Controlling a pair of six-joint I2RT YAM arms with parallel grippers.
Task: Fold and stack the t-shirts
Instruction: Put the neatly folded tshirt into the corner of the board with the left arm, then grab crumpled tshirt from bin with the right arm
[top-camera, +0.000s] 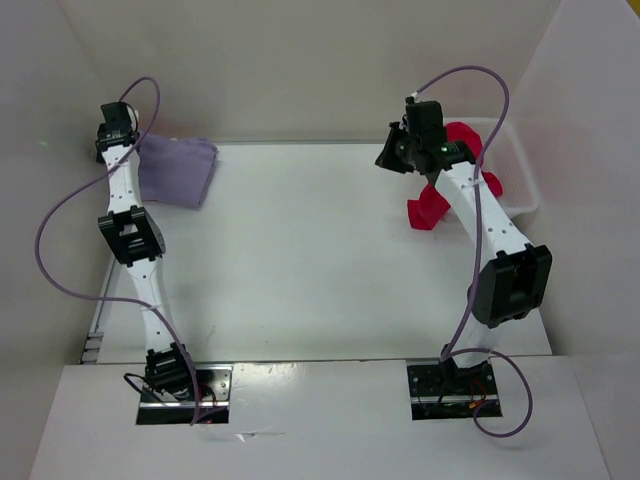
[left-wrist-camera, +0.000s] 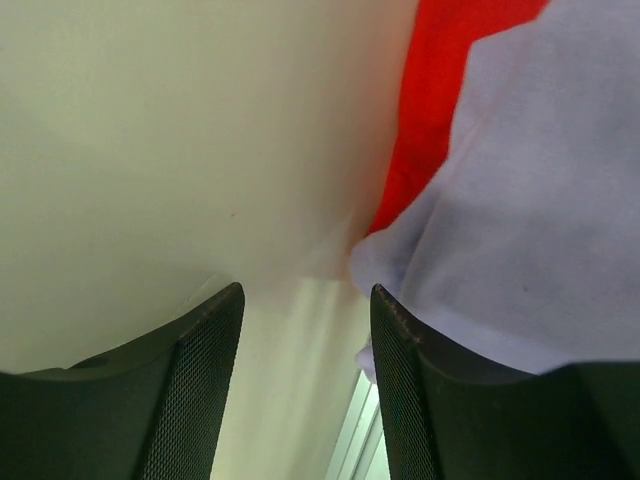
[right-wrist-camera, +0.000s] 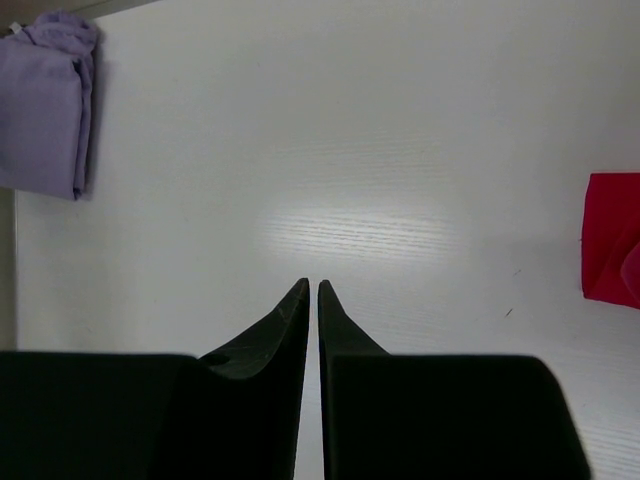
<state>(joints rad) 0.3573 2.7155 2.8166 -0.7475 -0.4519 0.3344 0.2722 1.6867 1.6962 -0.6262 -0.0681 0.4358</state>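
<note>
We have the left gripper (left-wrist-camera: 305, 295) at the far left corner of the table (top-camera: 300, 260), jaws well apart with nothing between them. Its pads (left-wrist-camera: 205, 380) are black with a fine mesh texture. Just right of it is the lavender shirt (top-camera: 178, 170): soft matte cloth, folded to a rough rectangle, flat on the table near the back edge, one corner a bit rumpled. The gripper's right finger sits at that shirt's edge; we can't tell if it touches. In the left wrist view a strip of bright red shirt (left-wrist-camera: 430, 100) shows along the lavender edge and looks to lie under it; from above the red is hidden. The right gripper (right-wrist-camera: 312, 288) is over the far right of the table. Its black tapered fingers are nearly together, with only a thin slit at the tips, and hold nothing. The crimson shirt (top-camera: 428, 208) is unfolded, with a crumpled lump of it showing on the table just beside the bin. More red cloth shows inside the bin behind the right arm; the arm covers any join, so we can't tell if it's one piece. The bin is thin-walled white plastic, a rounded rectangle at the far right edge.
</note>
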